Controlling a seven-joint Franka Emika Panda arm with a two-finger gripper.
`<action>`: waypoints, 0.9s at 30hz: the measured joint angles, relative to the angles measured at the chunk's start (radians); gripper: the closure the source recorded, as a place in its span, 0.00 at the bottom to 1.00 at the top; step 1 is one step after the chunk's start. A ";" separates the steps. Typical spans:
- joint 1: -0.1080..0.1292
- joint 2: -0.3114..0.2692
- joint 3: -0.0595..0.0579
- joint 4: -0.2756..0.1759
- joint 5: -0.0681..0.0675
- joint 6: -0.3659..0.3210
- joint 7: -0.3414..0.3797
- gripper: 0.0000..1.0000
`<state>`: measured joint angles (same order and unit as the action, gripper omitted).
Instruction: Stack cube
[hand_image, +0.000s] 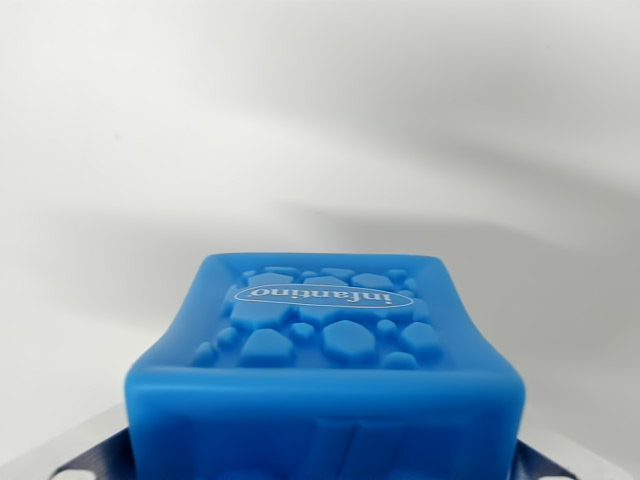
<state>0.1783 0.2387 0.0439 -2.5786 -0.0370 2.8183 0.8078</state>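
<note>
**A:** Wrist view status?

**B:** Soft blue rubbery cube (325, 370) fills the lower centre of the frame. Its facing side is recessed, with raised pebble-shaped bumps and a white oval logo (322, 296) reading "infantino", upside down from this camera.

**A:** Where does it sit relative to the gripper?

**B:** Right up against the camera, at the bottom edge. Grey metal gripper parts (85, 452) show at the lower left corner, and more grey metal at the lower right. Cube sits between them, and its sides bow inward a little.

**A:** So clamped on it?

**B:** Cannot tell. Fingertips are not visible; the cube covers where they would be. Only the metal at the two bottom corners shows. Contact with the cube is hidden.

**A:** Surface under it?

**B:** Plain white surface (300, 120) behind and around the cube, with soft grey shadow bands running diagonally across it. Whether the cube rests on it or is off it, I cannot tell from this angle.

**A:** Anything else in frame?

**B:** The cube's lower face, cut by the frame's bottom edge, has some lighter raised relief, too cropped to read.
</note>
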 joint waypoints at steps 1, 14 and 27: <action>0.000 -0.009 0.000 -0.002 0.002 -0.007 -0.001 1.00; 0.000 -0.116 0.002 -0.011 0.018 -0.103 -0.013 1.00; 0.001 -0.215 0.000 -0.010 0.030 -0.198 -0.019 1.00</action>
<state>0.1793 0.0240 0.0441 -2.5885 -0.0071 2.6208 0.7888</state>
